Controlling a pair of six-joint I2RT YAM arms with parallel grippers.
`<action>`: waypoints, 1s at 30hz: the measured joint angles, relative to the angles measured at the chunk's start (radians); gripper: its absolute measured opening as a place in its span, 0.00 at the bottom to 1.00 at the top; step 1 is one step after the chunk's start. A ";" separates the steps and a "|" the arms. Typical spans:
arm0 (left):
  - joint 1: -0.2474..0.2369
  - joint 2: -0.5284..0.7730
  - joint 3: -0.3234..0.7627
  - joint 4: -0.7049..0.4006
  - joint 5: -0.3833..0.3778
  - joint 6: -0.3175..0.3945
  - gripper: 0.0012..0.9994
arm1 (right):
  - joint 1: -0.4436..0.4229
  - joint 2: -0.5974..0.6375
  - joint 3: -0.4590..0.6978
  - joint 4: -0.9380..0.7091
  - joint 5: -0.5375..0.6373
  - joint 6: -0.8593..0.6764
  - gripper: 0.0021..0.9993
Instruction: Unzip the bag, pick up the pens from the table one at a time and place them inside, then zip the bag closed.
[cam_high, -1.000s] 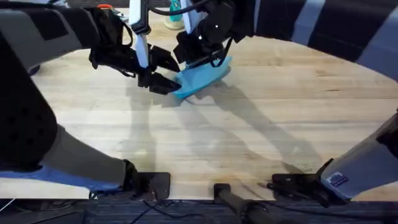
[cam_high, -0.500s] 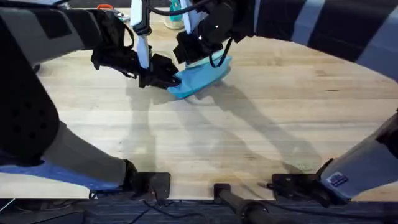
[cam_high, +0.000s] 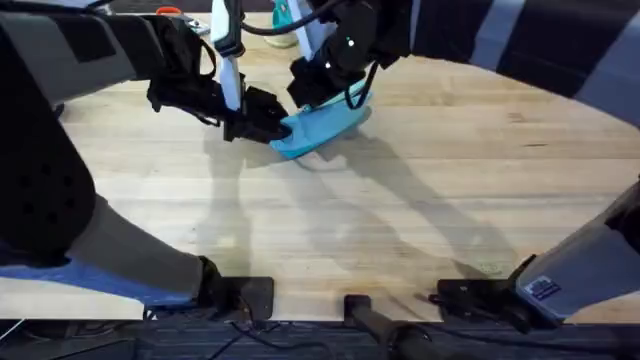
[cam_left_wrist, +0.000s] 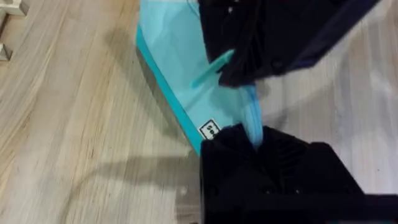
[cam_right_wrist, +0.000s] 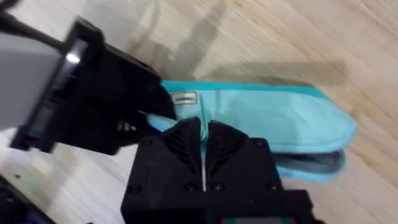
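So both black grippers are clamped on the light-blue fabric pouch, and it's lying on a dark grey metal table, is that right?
Not quite: the surface is a light wood plank table, as the overhead view shows. The rest holds: the left gripper and right gripper are both clamped on the light-blue fabric pouch.

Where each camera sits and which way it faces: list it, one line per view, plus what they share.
Overhead: fixed above the arms' bases, looking down and forward at the table; both arms reach to the bag.
Left wrist: on the left arm, facing the bag; left gripper clamps its edge.
Right wrist: on the right arm, facing the bag; right gripper pinches it.
Shared: all views show the bag.
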 joint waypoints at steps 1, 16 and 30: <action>-0.001 0.000 0.000 0.000 0.000 0.000 0.04 | -0.003 0.000 0.000 -0.013 0.008 -0.007 0.03; -0.003 0.000 0.000 0.000 0.000 0.000 0.04 | -0.104 0.000 0.002 -0.063 0.215 -0.081 0.03; -0.013 0.000 0.000 0.007 0.021 0.000 0.04 | -0.259 0.000 0.002 -0.071 0.206 -0.093 0.03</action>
